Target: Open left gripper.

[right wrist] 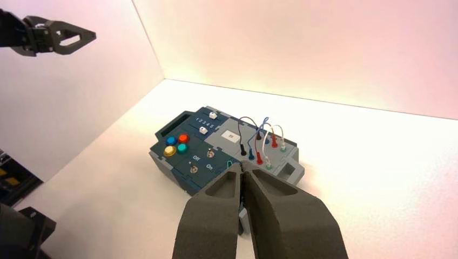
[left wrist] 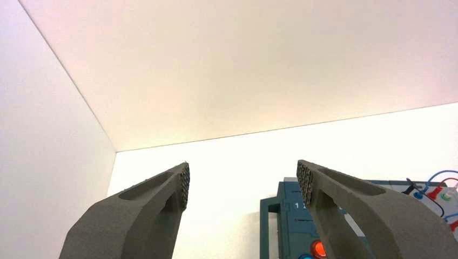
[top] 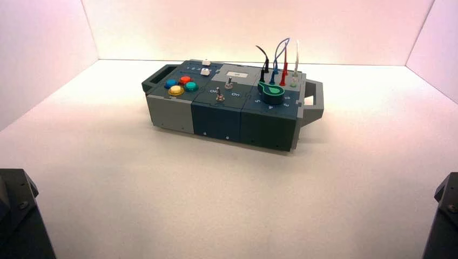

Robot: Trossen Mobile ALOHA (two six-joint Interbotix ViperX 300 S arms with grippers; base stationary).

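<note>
My left gripper (left wrist: 244, 181) is open, its two fingers wide apart with nothing between them. It hangs in the air, well back from the box (left wrist: 291, 216), whose left handle end and red button (left wrist: 318, 249) show past its tips. It also shows far off in the right wrist view (right wrist: 75, 36), high above the table. My right gripper (right wrist: 241, 168) is shut and empty, raised in front of the box (right wrist: 183, 172). In the high view only the parked arm bases show, the left arm (top: 19, 216) and the right arm (top: 445, 216).
The box (top: 216, 116) stands mid-table, turned slightly, with a handle at each end. On top are four coloured buttons (top: 181, 85), two toggle switches (top: 224, 89), a green knob (top: 271, 93) and plugged wires (top: 281, 62). White walls (top: 43, 43) enclose the table.
</note>
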